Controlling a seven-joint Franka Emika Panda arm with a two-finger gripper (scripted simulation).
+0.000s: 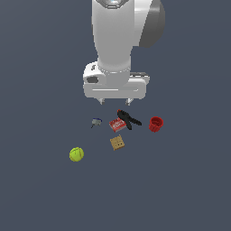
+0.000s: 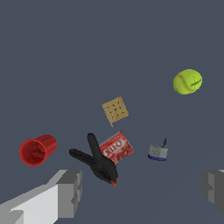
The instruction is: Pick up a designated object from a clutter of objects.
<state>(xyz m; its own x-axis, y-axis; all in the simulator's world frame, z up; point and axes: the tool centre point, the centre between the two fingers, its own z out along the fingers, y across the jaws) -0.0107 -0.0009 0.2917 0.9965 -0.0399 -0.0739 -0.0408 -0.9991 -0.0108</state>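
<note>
The small flat red box with white label markings lies on the dark floor in the middle of the clutter; it also shows in the wrist view. A black clamp lies against its side, touching it. My gripper hangs open and empty above and just behind the red box, apart from it. In the wrist view its grey fingers stand wide apart on either side of the clamp and box.
A tan box lies just in front of the red box. A yellow-green ball sits toward the exterior view's left. A red cup stands upright to the exterior view's right. A tiny grey-blue piece sits left of the red box.
</note>
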